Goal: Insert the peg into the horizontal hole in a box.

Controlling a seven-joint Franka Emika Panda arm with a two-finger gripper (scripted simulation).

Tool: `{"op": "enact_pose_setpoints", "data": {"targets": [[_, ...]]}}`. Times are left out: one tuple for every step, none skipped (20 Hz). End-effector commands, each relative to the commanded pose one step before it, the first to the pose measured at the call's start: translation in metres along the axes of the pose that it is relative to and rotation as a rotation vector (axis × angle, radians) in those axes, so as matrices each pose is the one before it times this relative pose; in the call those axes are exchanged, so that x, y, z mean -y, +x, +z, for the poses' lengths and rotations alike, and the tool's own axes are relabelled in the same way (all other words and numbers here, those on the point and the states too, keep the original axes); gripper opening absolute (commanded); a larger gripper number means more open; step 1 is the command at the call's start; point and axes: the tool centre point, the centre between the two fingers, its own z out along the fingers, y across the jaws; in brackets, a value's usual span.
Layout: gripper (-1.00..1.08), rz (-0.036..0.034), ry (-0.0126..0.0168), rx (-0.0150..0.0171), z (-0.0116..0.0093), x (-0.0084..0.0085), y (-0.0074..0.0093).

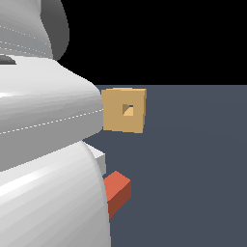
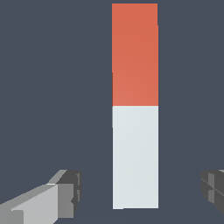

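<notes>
My gripper [image 2: 139,192] hung over the peg [image 2: 135,105], its two fingers [image 2: 65,190] spread wide and released, one to either side of the pale half and neither touching it. The peg lay flat on the dark floor [image 2: 52,87], grey-white end nearest my fingers, red-orange end pointing away. In the exterior view its red tip [image 1: 117,190] showed below the box [image 1: 124,110] and apart from it, the rest hidden behind my arm [image 1: 48,144]. The hole [image 1: 128,110] sat at the centre of the box's face. I judged the bar stiff and light, its flat sides offering good purchase. Taking it on the pale half would leave the red half free to enter the hole.
</notes>
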Motion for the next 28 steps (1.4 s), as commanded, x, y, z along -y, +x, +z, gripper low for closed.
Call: {"op": "enact_pose_setpoints", "data": {"targets": [[1.00,-0.00057,0.00093,0.00016,0.00722,0.00064,0.00008],[1.00,0.00000,0.00000,0.00000,0.00418,0.00012,-0.00003],[1.00,0.00000,0.00000,0.00000,0.00478,0.00013,-0.00004],[1.00,-0.00063,-0.00004,-0.00028,0.00529,0.00025,0.00028],[1.00,0.00000,0.00000,0.00000,0.00529,0.00009,-0.00003],[1.00,0.00000,0.00000,0.00000,0.00459,0.00002,-0.00002],[1.00,-0.00065,-0.00008,-0.00021,0.00383,0.00007,0.00034],[1.00,0.00000,0.00000,0.00000,0.00324,-0.00012,0.00001],[1.00,-0.00066,-0.00011,-0.00016,0.00250,-0.00005,0.00037],[1.00,0.00000,0.00000,0.00000,0.00197,-0.00020,0.00003],[1.00,0.00000,0.00000,0.00000,0.00137,-0.00019,0.00003],[1.00,-0.00067,-0.00014,-0.00011,0.00071,-0.00001,0.00038],[1.00,0.00000,0.00000,0.00000,0.00026,-0.00005,0.00001],[-1.00,0.00000,0.00000,0.00000,0.00000,0.00000,0.00000],[-1.00,0.00000,0.00000,0.00000,0.00000,0.00000,0.00000],[-1.00,0.00000,0.00000,0.00000,0.00000,0.00000,0.00000],[-1.00,0.00000,0.00000,0.00000,0.00000,0.00000,0.00000],[-1.00,0.00000,0.00000,0.00000,0.00000,0.00000,0.00000],[-1.00,0.00000,0.00000,0.00000,0.00000,0.00000,0.00000],[-1.00,0.00000,0.00000,0.00000,0.00000,0.00000,0.00000],[-1.00,0.00000,0.00000,0.00000,0.00000,0.00000,0.00000],[-1.00,0.00000,0.00000,0.00000,0.00000,0.00000,0.00000],[-1.00,0.00000,0.00000,0.00000,0.00000,0.00000,0.00000],[-1.00,0.00000,0.00000,0.00000,-0.00011,-0.00018,-0.00013],[-1.00,-0.00059,-0.00036,0.00007,-0.00031,0.00005,0.00032],[-1.00,-0.00258,-0.00003,0.00004,-0.00040,0.00028,0.00139],[-1.00,-0.00437,-0.00003,0.00007,-0.00066,0.00047,0.00234],[-1.00,-0.00606,-0.00004,0.00009,-0.00093,0.00065,0.00325]]}}
